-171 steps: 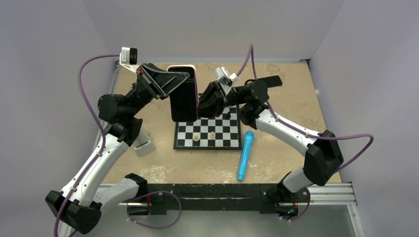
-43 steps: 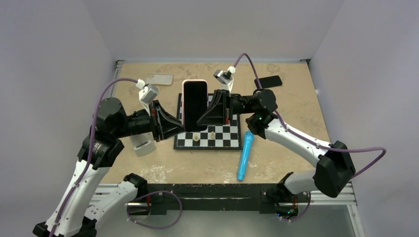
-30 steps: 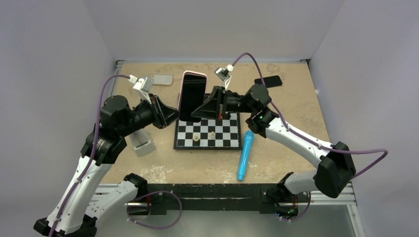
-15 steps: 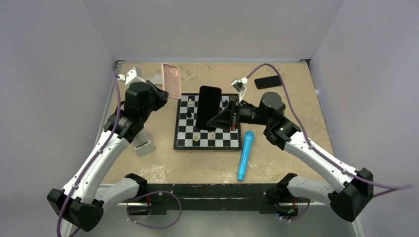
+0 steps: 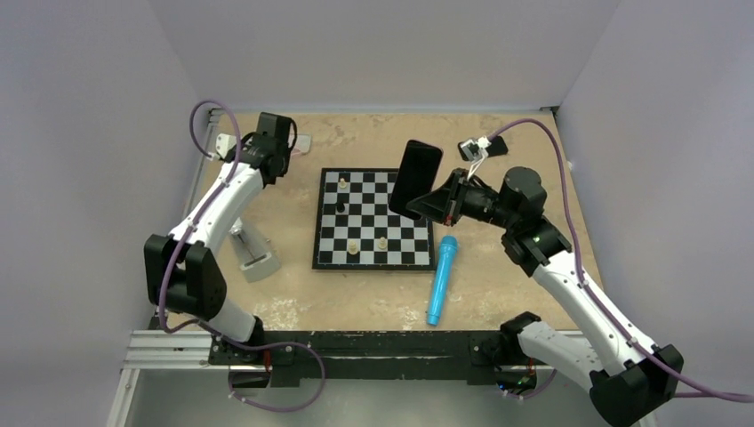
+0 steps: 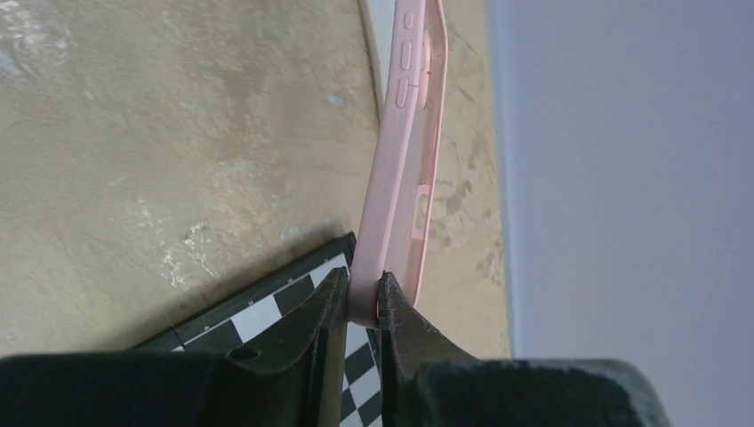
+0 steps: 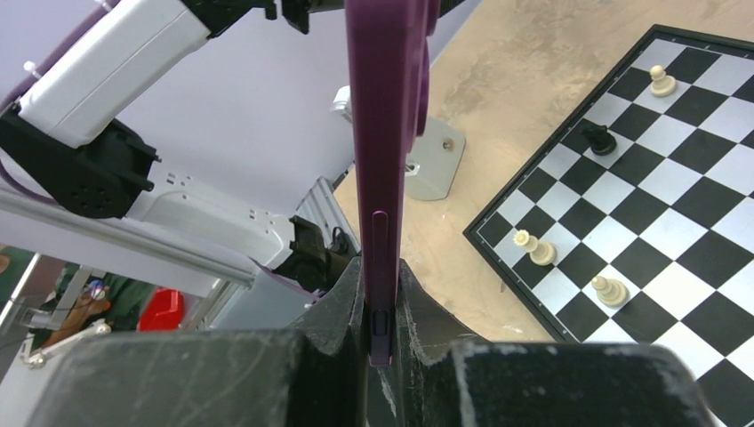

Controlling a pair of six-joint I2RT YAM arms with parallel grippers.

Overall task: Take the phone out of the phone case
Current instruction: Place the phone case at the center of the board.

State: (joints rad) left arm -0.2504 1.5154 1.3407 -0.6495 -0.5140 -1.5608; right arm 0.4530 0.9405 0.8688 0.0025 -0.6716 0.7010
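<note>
Phone (image 5: pixel 415 178): bare, clamped edge-on in your right pincer (image 5: pixel 427 206) and held in the air over the far right corner of the chessboard (image 5: pixel 373 222).
Case (image 6: pixel 405 178): pink shell, pinched by one end in your left pincer (image 6: pixel 362 298), over the far left part of the table (image 5: pixel 356 302), just past a corner of the chessboard.
Done: by my judgement, the separation itself. Phone and case are well apart, each in its own pincer.
Left: at most, setting both down. Neither rests on the table yet.
Top view only: the gap between your two arms, and where each stands over the table. The case is hard to make out there, behind the left wrist.
Left wrist view only: the case side-on, a thin shell with raised buttons and no phone seen in it.
Right wrist view only: the phone's purple edge seated between the fingers, with chess pieces (image 7: pixel 532 247) below.
</note>
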